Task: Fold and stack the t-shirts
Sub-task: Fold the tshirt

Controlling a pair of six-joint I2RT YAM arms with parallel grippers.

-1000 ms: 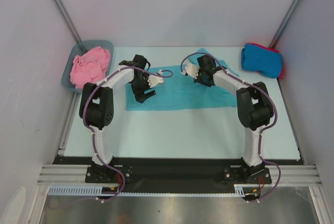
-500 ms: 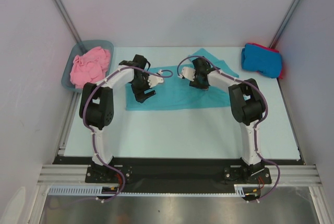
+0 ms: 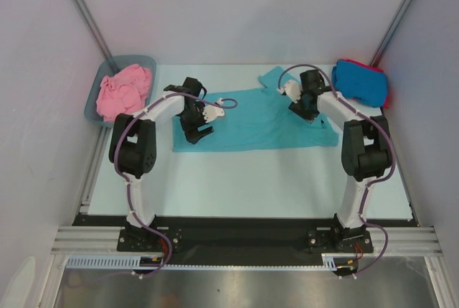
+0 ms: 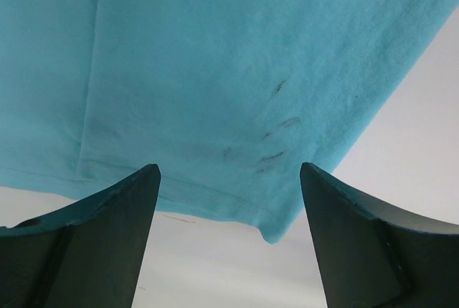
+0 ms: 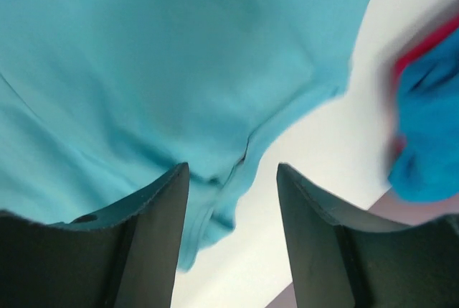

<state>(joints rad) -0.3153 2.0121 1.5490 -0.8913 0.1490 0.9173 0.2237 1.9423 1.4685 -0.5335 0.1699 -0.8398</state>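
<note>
A teal t-shirt (image 3: 247, 125) lies spread flat in the middle of the table. My left gripper (image 3: 196, 131) hovers open over its left end; in the left wrist view (image 4: 229, 171) the shirt's hem corner (image 4: 269, 230) lies between the fingers, untouched. My right gripper (image 3: 303, 105) stands open over the shirt's right part, whose rumpled edge (image 5: 237, 179) shows between the fingers (image 5: 150, 207). A pink t-shirt (image 3: 125, 90) is bunched in the tub. The folded bright blue t-shirt (image 3: 358, 82) rests on a red one (image 3: 386, 92) at the back right, and both show in the right wrist view (image 5: 430, 143).
The grey-blue plastic tub (image 3: 95, 107) stands at the back left corner. Grey walls close the table in on the left, back and right. Bare table (image 3: 251, 179) lies in front of the teal shirt.
My right gripper has opened and swung to the right, from the shirt's middle to its right end. The teal cloth's right part now lies farther right. The left arm has not moved.
</note>
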